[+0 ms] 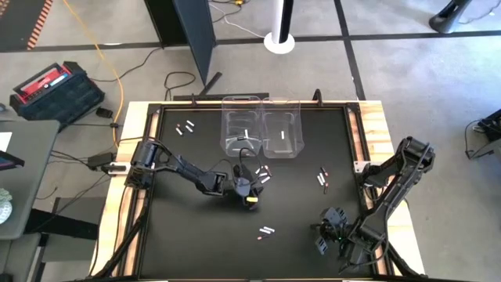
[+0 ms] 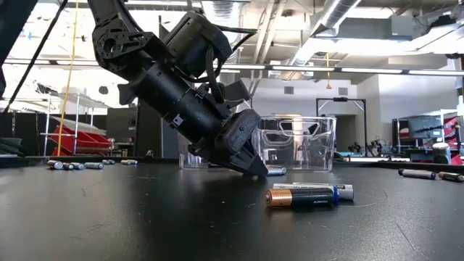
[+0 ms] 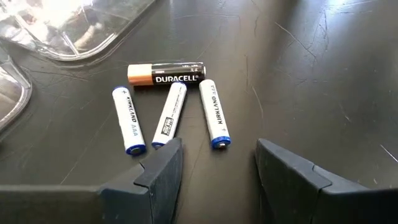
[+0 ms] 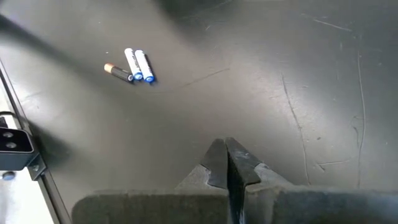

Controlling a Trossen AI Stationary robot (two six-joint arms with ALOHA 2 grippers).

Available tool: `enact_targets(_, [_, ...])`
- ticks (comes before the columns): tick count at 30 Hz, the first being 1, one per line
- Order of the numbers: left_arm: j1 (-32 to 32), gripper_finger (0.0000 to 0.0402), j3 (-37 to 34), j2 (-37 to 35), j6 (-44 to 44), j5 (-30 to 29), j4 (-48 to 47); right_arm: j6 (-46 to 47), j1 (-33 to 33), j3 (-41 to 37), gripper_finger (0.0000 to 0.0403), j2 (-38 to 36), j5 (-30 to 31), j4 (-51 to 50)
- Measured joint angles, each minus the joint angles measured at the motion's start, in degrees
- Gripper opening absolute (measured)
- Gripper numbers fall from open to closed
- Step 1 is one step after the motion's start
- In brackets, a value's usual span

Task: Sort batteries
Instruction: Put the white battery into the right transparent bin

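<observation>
Jaws: left gripper [image 3: 214, 165] open, empty, low over four batteries [image 3: 171, 112] near mid-mat, just before the bins [image 1: 261, 125]; right gripper [image 4: 227, 163] closed, parked | step: probably lining up a pick | next: straddle one slim cell, others close beside | look: three white cylinders, one copper-black, scuffed black mat [image 3: 323, 74], clear plastic

**Black table and what lies on it**

I see a black-topped table [image 1: 196, 243] with wooden edges. On it sit two clear bins [image 1: 261, 125] side by side at the far edge, and batteries [image 1: 266, 232] lie scattered in small clusters (white cells mostly, some dark with copper ends).
</observation>
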Motion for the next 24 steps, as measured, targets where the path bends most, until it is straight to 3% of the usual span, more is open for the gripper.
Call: enact_targets(24, [2.0, 0.0199, 0.1, 0.0, 3.0, 0.7, -1.1, 0.0, 0.0, 0.0, 0.0007, 0.0, -0.1, -0.1])
